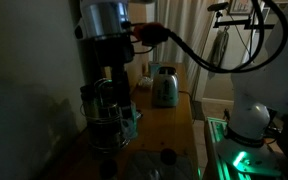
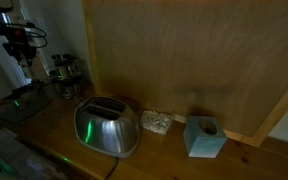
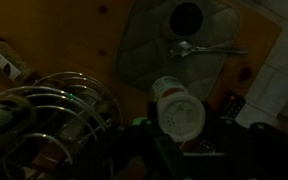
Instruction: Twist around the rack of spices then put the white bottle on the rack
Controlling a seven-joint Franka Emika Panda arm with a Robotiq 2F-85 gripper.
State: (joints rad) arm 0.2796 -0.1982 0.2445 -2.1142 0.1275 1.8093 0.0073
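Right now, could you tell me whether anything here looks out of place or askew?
A spice jar lying on its side by the rack, and the white bottle: in the wrist view it seems held in the pincer beside the rack of spices, not in a slot. A spoon lies loose on the grey mat. No spill shows, though it is dim.

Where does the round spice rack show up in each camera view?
Exterior view: round dark metal spice rack left of centre, low.
Exterior view: upper left, beyond the shiny silver toaster.
Wrist view: its wire tiers, lower left, beside the white-capped bottle.
Shared landmark: the toaster, in both exterior views.
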